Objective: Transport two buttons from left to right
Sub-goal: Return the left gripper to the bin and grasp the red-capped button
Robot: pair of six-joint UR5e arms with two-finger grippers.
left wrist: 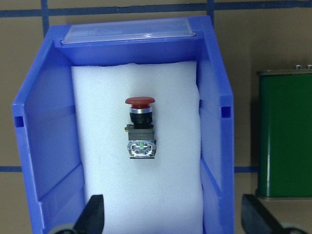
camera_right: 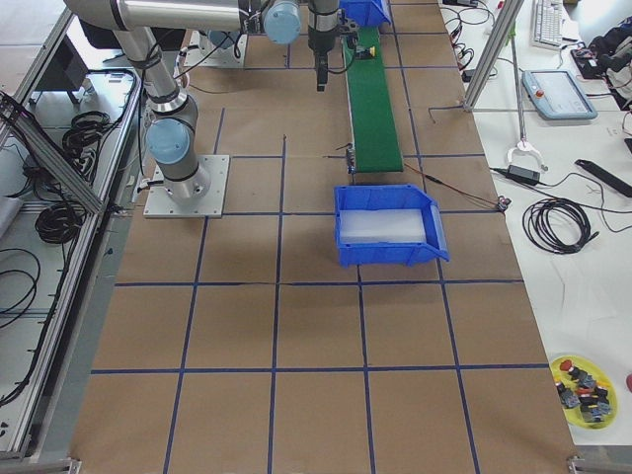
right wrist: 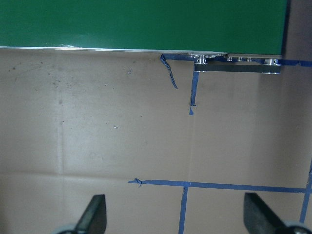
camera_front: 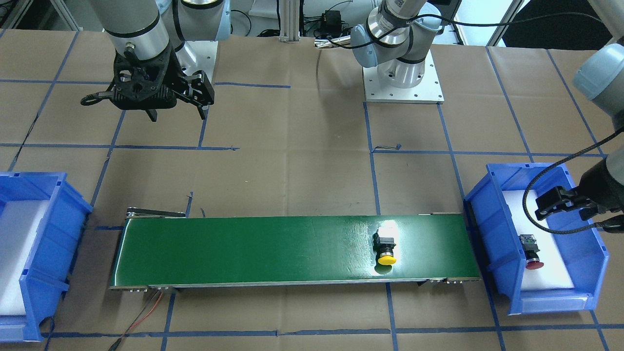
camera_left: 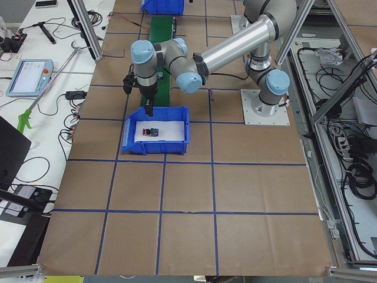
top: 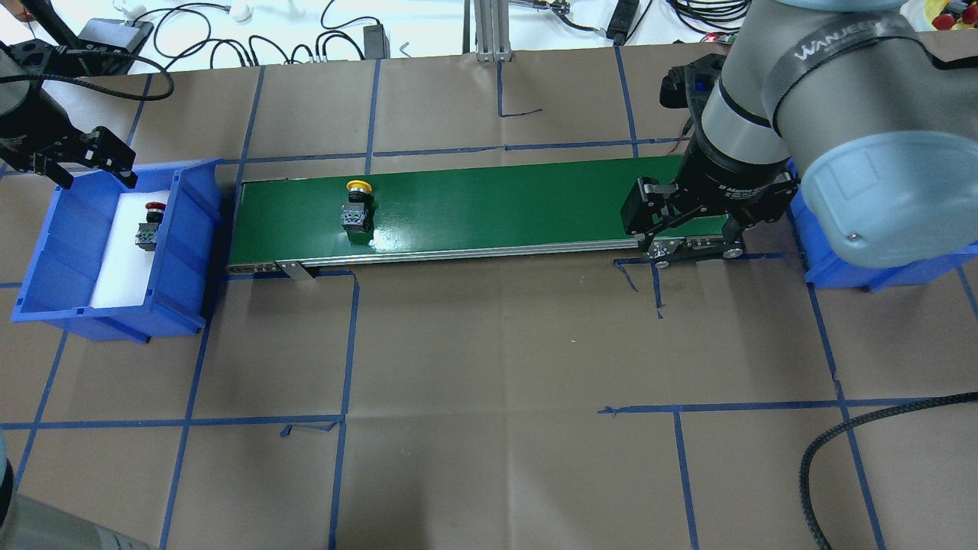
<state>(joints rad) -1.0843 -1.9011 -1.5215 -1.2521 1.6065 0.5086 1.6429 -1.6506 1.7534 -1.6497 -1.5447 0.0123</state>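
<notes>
Red button (top: pixel 149 225) in L blue bin (top: pixel 191 229), yellow button (top: pixel 357 206) on green conveyor belt (top: pixel 497 206).
L hand (top: pixel 93 169) hangs over L blue bin's far side, fingers apart, holding nothing. Red button lies on its side on white foam (top: pixel 114 267) inside the bin. Yellow button lies on its side nr belt's L end, cap pointing away from robot. R hand (top: pixel 691 241) sits above bench (top: pixel 497 367) at near edge of belt's R end, fingers apart, empty. R blue bin (top: pixel 840 271) mostly hidden behind R arm.

The right arm (top: pixel 840 114) hides most of the blue bin (top: pixel 856 273).
</notes>
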